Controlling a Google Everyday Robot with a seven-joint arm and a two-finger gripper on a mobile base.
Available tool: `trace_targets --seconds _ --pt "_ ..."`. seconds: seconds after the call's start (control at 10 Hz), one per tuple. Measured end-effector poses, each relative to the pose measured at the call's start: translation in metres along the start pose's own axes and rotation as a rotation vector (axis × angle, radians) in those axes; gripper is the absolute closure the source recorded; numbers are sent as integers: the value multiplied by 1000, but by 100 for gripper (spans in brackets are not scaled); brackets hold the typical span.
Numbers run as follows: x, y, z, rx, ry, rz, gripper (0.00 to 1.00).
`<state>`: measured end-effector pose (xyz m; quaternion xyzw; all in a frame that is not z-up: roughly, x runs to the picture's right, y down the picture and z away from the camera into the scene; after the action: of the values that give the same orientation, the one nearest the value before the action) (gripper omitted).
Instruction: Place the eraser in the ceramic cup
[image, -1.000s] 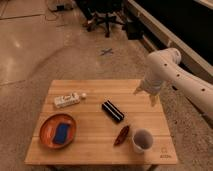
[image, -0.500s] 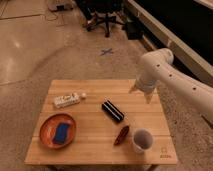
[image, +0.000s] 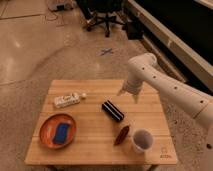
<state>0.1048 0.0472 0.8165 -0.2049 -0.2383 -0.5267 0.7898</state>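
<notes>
The eraser (image: 113, 110), a long black block with pale stripes, lies flat on the wooden table (image: 95, 150) near its middle. The ceramic cup (image: 141, 140), white with a dark inside, stands upright near the front right corner. My gripper (image: 128, 95) hangs from the white arm above the table's back right part, just behind and to the right of the eraser, apart from it. Its fingers point down and are spread, with nothing between them.
An orange-brown plate (image: 48, 134) holding a small blue block (image: 61, 132) sits at the front left. A white tube (image: 67, 100) lies at the back left. A dark red boat-shaped object (image: 122, 135) lies just left of the cup. An office chair (image: 105, 15) stands on the floor behind.
The arm and gripper have moved left across the table's back right part, closer to the eraser. The objects on the table have not moved.
</notes>
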Motion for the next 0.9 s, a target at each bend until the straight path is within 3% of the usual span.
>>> trace_targets --seconds 0.2,0.5,0.9 --pt "-3 -16 19 8 -35 -77 33" --pt "-9 -34 52 -19 -98 -186 33" --pt "-7 -45 77 -49 -140 -271 33"
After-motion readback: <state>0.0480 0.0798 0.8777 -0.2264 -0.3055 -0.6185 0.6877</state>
